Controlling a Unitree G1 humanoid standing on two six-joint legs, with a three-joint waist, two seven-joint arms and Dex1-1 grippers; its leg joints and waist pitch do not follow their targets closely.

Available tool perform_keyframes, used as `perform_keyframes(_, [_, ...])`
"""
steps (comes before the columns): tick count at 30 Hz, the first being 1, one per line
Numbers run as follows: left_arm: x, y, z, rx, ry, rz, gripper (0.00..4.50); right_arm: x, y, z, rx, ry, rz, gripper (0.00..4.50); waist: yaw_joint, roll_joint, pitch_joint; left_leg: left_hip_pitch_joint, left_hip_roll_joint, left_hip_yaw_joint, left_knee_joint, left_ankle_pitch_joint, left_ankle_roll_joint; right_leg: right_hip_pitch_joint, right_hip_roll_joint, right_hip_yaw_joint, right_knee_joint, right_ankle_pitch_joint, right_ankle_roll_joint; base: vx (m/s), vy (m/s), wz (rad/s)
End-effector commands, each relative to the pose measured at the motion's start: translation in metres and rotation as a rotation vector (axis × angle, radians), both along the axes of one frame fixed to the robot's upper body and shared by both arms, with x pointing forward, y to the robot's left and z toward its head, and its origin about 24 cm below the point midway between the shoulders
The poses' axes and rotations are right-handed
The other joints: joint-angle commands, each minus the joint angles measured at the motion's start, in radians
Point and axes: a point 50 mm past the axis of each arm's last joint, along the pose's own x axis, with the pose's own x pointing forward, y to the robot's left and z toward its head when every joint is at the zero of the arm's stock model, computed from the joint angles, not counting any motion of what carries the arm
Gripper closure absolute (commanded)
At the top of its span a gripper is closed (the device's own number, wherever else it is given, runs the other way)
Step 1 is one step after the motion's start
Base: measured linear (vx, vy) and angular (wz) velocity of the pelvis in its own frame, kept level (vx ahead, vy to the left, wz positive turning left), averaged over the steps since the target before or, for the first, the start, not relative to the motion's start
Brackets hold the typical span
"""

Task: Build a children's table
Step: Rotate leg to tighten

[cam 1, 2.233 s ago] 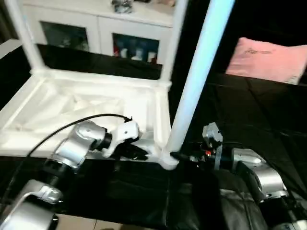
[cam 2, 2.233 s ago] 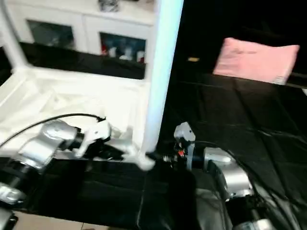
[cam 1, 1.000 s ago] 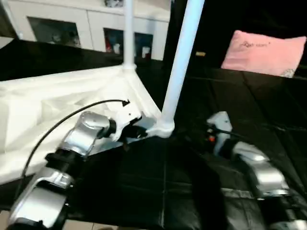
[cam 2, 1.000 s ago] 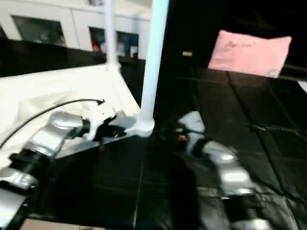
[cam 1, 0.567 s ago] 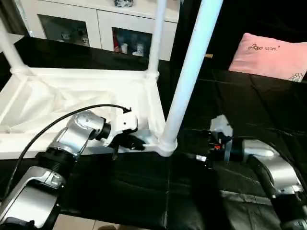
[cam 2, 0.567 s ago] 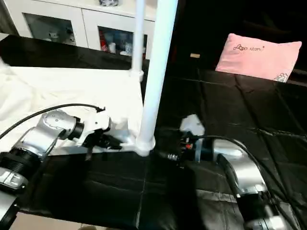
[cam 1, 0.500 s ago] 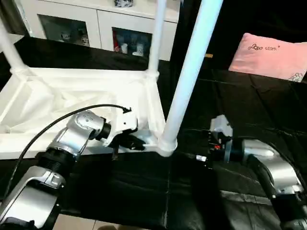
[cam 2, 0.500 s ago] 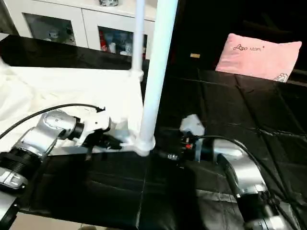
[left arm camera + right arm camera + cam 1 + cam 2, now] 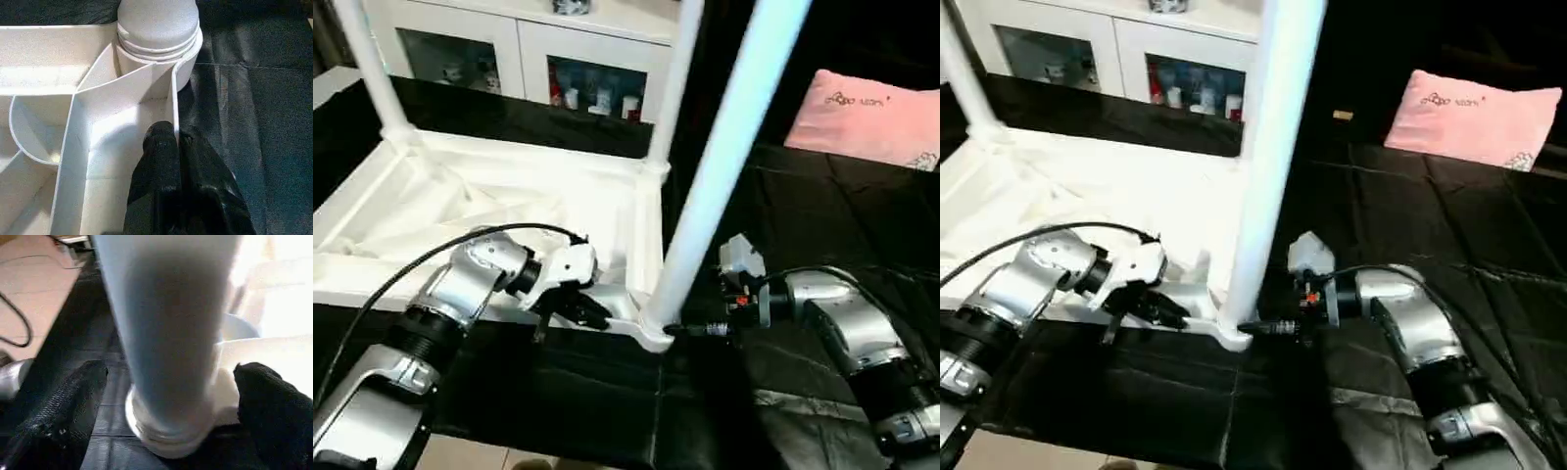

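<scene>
The white tabletop (image 9: pixel 509 196) lies upside down on a black cover, with legs standing up from its corners. The near leg (image 9: pixel 724 166) rises from the corner socket (image 9: pixel 651 331) closest to me. My left gripper (image 9: pixel 595 313) is shut on the tabletop's rim wall (image 9: pixel 173 98) just beside that socket; in the left wrist view its black fingers (image 9: pixel 161 156) pinch the thin wall. My right gripper (image 9: pixel 690 331) is open at the base of the near leg (image 9: pixel 166 333), with one finger (image 9: pixel 63 401) on each side and not touching it.
Two more legs (image 9: pixel 674 88) (image 9: pixel 372 69) stand at the far corners. A pink pillow (image 9: pixel 867 103) lies at the back right on the black cover (image 9: pixel 803 215). A white glass-door cabinet (image 9: pixel 538 59) stands behind. A black cable (image 9: pixel 431 259) loops over my left forearm.
The camera has shifted. My right gripper has come closer to the near leg's base and now straddles it. The left gripper keeps its hold on the rim.
</scene>
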Motion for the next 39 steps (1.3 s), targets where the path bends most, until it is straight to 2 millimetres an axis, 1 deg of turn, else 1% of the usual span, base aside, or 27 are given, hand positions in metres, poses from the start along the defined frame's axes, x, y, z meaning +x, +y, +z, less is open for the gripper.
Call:
perform_keyframes(1, [-0.006,-0.013,0.002,-0.004,0.006,-0.102,4.5,0.002,0.001,0.002,-0.001,0.012,0.031,0.42,-0.005,0.006,-0.061,-0.007,0.046,-0.006,-0.059,-0.025,0.058,0.065,-0.11,0.057,-0.067,-0.105,-0.192,0.0,0.0,0.0])
perform_keyframes(2, [-0.007,-0.013,0.002,-0.003,0.007,-0.103,4.5,0.001,0.001,0.001,-0.001,0.024,0.04,0.64,-0.004,0.007,-0.06,-0.006,0.047,-0.005,-0.059,-0.032,0.054,0.064,-0.109,0.057,-0.069,-0.122,-0.188,0.0,0.0,0.0])
perform_keyframes(3, [-0.007,-0.013,0.002,-0.003,0.008,-0.105,4.5,0.002,0.001,0.0,-0.002,0.034,0.048,0.76,-0.004,0.006,-0.06,-0.005,0.046,-0.005,-0.059,-0.034,0.052,0.064,-0.109,0.057,-0.069,-0.125,-0.187,0.0,0.0,0.0])
perform_keyframes(6, [-0.008,-0.013,0.001,-0.002,0.01,-0.106,4.5,0.002,0.001,0.0,-0.001,0.047,0.055,0.84,-0.003,0.006,-0.062,-0.005,0.047,-0.005,-0.058,-0.023,0.049,0.065,-0.108,0.057,-0.065,-0.106,-0.188,0.0,0.0,0.0])
perform_keyframes(8, [-0.008,-0.013,0.0,0.002,0.01,-0.104,4.5,0.003,0.001,0.0,0.003,0.05,0.057,1.11,-0.003,0.007,-0.063,-0.003,0.047,-0.005,-0.058,-0.021,0.049,0.063,-0.107,0.056,-0.064,-0.097,-0.192,0.0,0.0,0.0])
perform_keyframes(9, [-0.008,-0.013,0.0,0.003,0.01,-0.104,4.5,0.003,0.001,0.0,0.004,0.05,0.057,1.21,-0.002,0.006,-0.063,-0.005,0.046,-0.005,-0.058,-0.02,0.05,0.065,-0.108,0.057,-0.063,-0.09,-0.193,0.0,0.0,0.0])
perform_keyframes(11, [-0.009,-0.013,-0.001,0.003,0.011,-0.102,4.5,0.004,0.001,0.0,0.006,0.053,0.059,1.29,-0.002,0.006,-0.063,-0.007,0.045,-0.005,-0.058,-0.015,0.05,0.066,-0.108,0.056,-0.062,-0.085,-0.192,0.0,0.0,0.0])
perform_keyframes(12, [-0.009,-0.013,-0.001,0.002,0.011,-0.102,4.5,0.004,0.001,-0.001,0.006,0.055,0.06,1.4,-0.001,0.008,-0.063,-0.007,0.046,-0.005,-0.058,-0.015,0.05,0.066,-0.108,0.056,-0.062,-0.087,-0.192,0.0,0.0,0.0])
perform_keyframes(13, [-0.01,-0.013,-0.001,0.003,0.012,-0.101,4.5,0.004,0.001,-0.001,0.005,0.059,0.06,1.55,-0.002,0.006,-0.063,-0.007,0.046,-0.005,-0.057,-0.016,0.05,0.066,-0.109,0.056,-0.063,-0.088,-0.192,0.0,0.0,0.0])
perform_keyframes(14, [-0.01,-0.013,-0.001,0.003,0.012,-0.101,4.5,0.004,0.001,-0.001,0.005,0.063,0.06,1.55,-0.002,0.007,-0.063,-0.006,0.046,-0.005,-0.057,-0.019,0.05,0.065,-0.107,0.056,-0.064,-0.094,-0.192,0.0,0.0,0.0])
perform_keyframes(20, [-0.01,-0.012,-0.001,0.007,0.013,-0.1,4.5,0.005,0.002,-0.002,0.018,0.081,0.058,2.08,0.001,0.006,-0.064,-0.007,0.045,-0.005,-0.057,-0.017,0.047,0.066,-0.108,0.055,-0.064,-0.098,-0.188,0.0,0.0,0.0])
perform_keyframes(21, [-0.009,-0.012,-0.001,0.008,0.012,-0.099,4.5,0.004,0.002,-0.002,0.019,0.081,0.059,2.16,0.0,0.005,-0.062,-0.007,0.045,-0.004,-0.057,-0.021,0.047,0.065,-0.108,0.055,-0.066,-0.108,-0.185,0.0,0.0,0.0])
perform_keyframes(22, [-0.009,-0.012,-0.001,0.008,0.012,-0.099,4.5,0.004,0.002,-0.002,0.019,0.081,0.059,2.22,0.0,0.005,-0.062,-0.007,0.045,-0.004,-0.057,-0.021,0.047,0.065,-0.108,0.055,-0.066,-0.108,-0.185,0.0,0.0,0.0])
perform_keyframes(24, [-0.009,-0.012,-0.001,0.008,0.011,-0.096,4.5,0.004,0.002,-0.003,0.023,0.088,0.062,2.34,0.0,0.006,-0.062,-0.006,0.045,-0.005,-0.058,-0.031,0.044,0.064,-0.108,0.055,-0.069,-0.139,-0.175,0.0,0.0,0.0])
perform_keyframes(26, [-0.008,-0.012,-0.001,0.009,0.006,-0.083,4.5,0.003,0.002,-0.004,0.026,0.092,0.065,2.37,0.0,0.007,-0.062,-0.006,0.046,-0.006,-0.058,-0.028,0.042,0.064,-0.108,0.055,-0.068,-0.138,-0.174,0.0,0.0,0.0])
perform_keyframes(27, [-0.007,-0.011,-0.002,0.013,0.002,-0.054,4.5,0.001,0.003,-0.005,0.031,0.097,0.065,2.39,0.0,0.009,-0.061,-0.006,0.046,-0.006,-0.059,-0.029,0.041,0.063,-0.108,0.055,-0.068,-0.137,-0.174,0.0,0.0,0.0])
perform_keyframes(29, [-0.006,-0.01,-0.003,0.015,0.0,-0.035,4.5,0.0,0.004,-0.005,0.035,0.099,0.064,2.41,-0.001,0.008,-0.062,-0.005,0.045,-0.006,-0.058,-0.031,0.04,0.064,-0.108,0.056,-0.068,-0.136,-0.175,0.0,0.0,0.0])
perform_keyframes(30, [-0.005,-0.01,-0.004,0.013,-0.004,-0.018,4.5,-0.001,0.004,-0.006,0.041,0.101,0.06,2.41,-0.001,0.014,-0.063,-0.005,0.045,-0.006,-0.058,-0.032,0.038,0.064,-0.107,0.056,-0.069,-0.127,-0.177,0.0,0.0,0.0])
perform_keyframes(31, [-0.004,-0.01,-0.004,0.009,-0.003,-0.005,4.5,-0.001,0.005,-0.006,0.046,0.1,0.054,2.42,0.0,0.013,-0.062,-0.004,0.046,-0.006,-0.058,-0.035,0.038,0.063,-0.107,0.056,-0.068,-0.126,-0.179,0.0,0.0,0.0])
perform_keyframes(32, [0.0,-0.012,-0.004,-0.011,-0.001,0.044,4.5,-0.001,0.007,-0.006,0.066,0.094,0.025,2.42,0.0,0.023,-0.061,-0.003,0.046,-0.006,-0.059,-0.044,0.034,0.062,-0.108,0.056,-0.07,-0.128,-0.184,0.0,0.0,0.0])
perform_keyframes(33, [0.002,-0.013,-0.004,-0.023,0.001,0.074,4.5,0.0,0.009,-0.007,0.079,0.082,-0.016,2.42,0.0,0.018,-0.061,-0.003,0.045,-0.006,-0.059,-0.055,0.029,0.063,-0.107,0.056,-0.072,-0.143,-0.181,0.0,0.0,0.0])
perform_keyframes(34, [0.006,-0.015,-0.003,-0.043,0.001,0.127,4.5,0.002,0.011,-0.008,0.076,0.074,-0.073,2.43,0.0,0.021,-0.06,-0.002,0.046,-0.006,-0.061,-0.057,0.024,0.062,-0.108,0.057,-0.073,-0.146,-0.18,0.0,0.0,0.0])
perform_keyframes(35, [0.009,-0.016,-0.002,-0.055,0.001,0.161,4.5,0.003,0.012,-0.01,0.071,0.069,-0.112,2.44,-0.003,0.018,-0.059,-0.002,0.043,-0.008,-0.061,-0.069,0.013,0.062,-0.107,0.055,-0.075,-0.177,-0.174,0.0,0.0,0.0])
perform_keyframes(36, [0.011,-0.018,-0.002,-0.071,-0.005,0.193,4.5,0.005,0.014,-0.011,0.059,0.06,-0.152,2.45,-0.004,0.016,-0.059,-0.002,0.04,-0.008,-0.061,-0.083,0.009,0.064,-0.108,0.055,-0.083,-0.226,-0.16,0.0,0.0,0.0])
perform_keyframes(37, [0.012,-0.019,-0.001,-0.074,-0.006,0.2,4.5,0.005,0.014,-0.012,0.057,0.059,-0.16,2.46,-0.006,0.015,-0.058,-0.004,0.039,-0.009,-0.062,-0.083,0.006,0.065,-0.107,0.055,-0.084,-0.243,-0.151,0.0,0.0,0.0])
perform_keyframes(38, [0.018,-0.026,-0.001,-0.11,-0.01,0.294,4.5,0.008,0.021,-0.014,0.047,0.042,-0.259,2.47,-0.011,0.016,-0.058,-0.005,0.037,-0.008,-0.062,-0.087,0.004,0.063,-0.105,0.055,-0.088,-0.267,-0.138,0.0,0.0,0.0])
perform_keyframes(39, [0.018,-0.026,-0.001,-0.11,-0.01,0.294,4.5,0.008,0.021,-0.014,0.047,0.042,-0.259,2.48,-0.014,0.016,-0.059,-0.005,0.039,-0.012,-0.063,-0.088,-0.003,0.062,-0.106,0.053,-0.087,-0.281,-0.132,0.0,0.0,0.0])
